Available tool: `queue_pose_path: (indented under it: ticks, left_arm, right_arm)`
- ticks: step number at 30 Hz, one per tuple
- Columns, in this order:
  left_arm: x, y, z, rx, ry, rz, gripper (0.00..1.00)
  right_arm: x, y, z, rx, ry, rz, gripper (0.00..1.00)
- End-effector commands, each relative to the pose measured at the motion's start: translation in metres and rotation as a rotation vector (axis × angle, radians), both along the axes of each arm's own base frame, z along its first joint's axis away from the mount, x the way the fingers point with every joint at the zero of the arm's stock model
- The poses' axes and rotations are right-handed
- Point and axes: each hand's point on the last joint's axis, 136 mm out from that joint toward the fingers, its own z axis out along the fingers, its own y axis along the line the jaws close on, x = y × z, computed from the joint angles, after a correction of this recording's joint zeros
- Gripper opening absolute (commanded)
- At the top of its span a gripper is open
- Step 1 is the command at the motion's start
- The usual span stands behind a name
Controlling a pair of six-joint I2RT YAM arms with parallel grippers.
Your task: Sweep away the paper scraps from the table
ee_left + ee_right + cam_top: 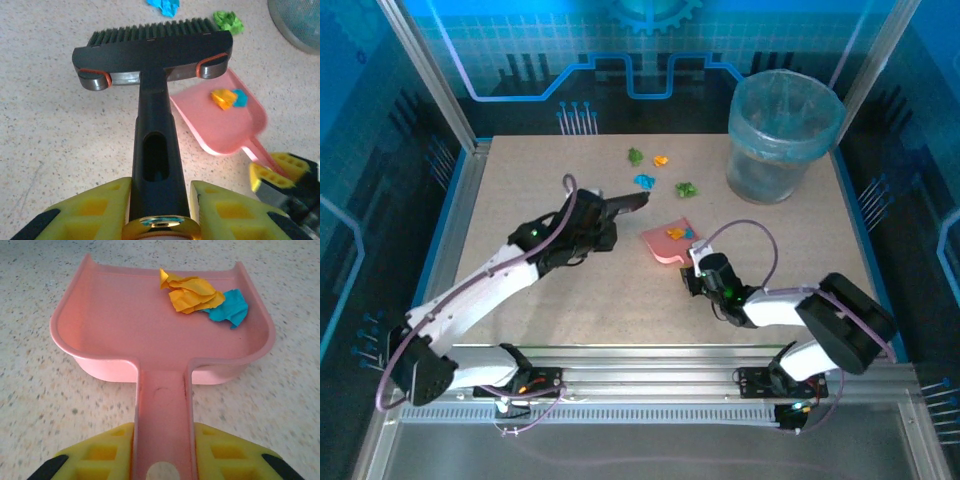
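Clamping left gripper (pixel 160 197) on brush (pixel 152 50) handle, right gripper (pixel 162 442) on pink dustpan (pixel 115 325) handle; orange, blue paper scraps (pixel 200 297) inside dustpan.

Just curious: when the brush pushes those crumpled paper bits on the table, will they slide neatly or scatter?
Probably scatter a little: the paper scraps look tiny and light beside the brush. Crumpled unevenly, they would likely tumble, not roll straight. The smooth table should hardly hold them.
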Motion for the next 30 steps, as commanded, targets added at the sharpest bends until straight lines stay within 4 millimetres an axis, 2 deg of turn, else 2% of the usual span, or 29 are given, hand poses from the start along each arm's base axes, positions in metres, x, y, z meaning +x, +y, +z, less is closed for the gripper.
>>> queue_pose_path:
  ticks: [1,5,11,16,24,30]
  left_arm:
    - [0.014,0.007,0.026,-0.083,-0.202,0.076,0.0]
    - [0.012,0.013,0.008,-0.117,-0.264,0.096,0.0]
    - [0.009,0.006,-0.023,-0.152,-0.331,0.057,0.0]
    - [0.005,0.003,-0.022,-0.194,-0.376,0.036,0.0]
    - [0.005,0.004,-0.033,-0.202,-0.365,0.051,0.0]
    - [0.004,0.006,-0.035,-0.208,-0.365,0.063,0.0]
  right_arm:
    - [-0.013,-0.012,0.007,0.016,0.015,-0.031,0.0]
    - [-0.022,-0.021,0.033,0.053,-0.027,-0.037,0.0]
    - [-0.032,-0.038,0.069,0.083,-0.097,-0.071,0.0]
    - [-0.038,-0.048,0.106,0.075,-0.144,-0.077,0.0]
    - [-0.039,-0.066,0.173,0.028,-0.227,-0.12,0.0]
    - [-0.034,-0.071,0.233,-0.017,-0.278,-0.134,0.0]
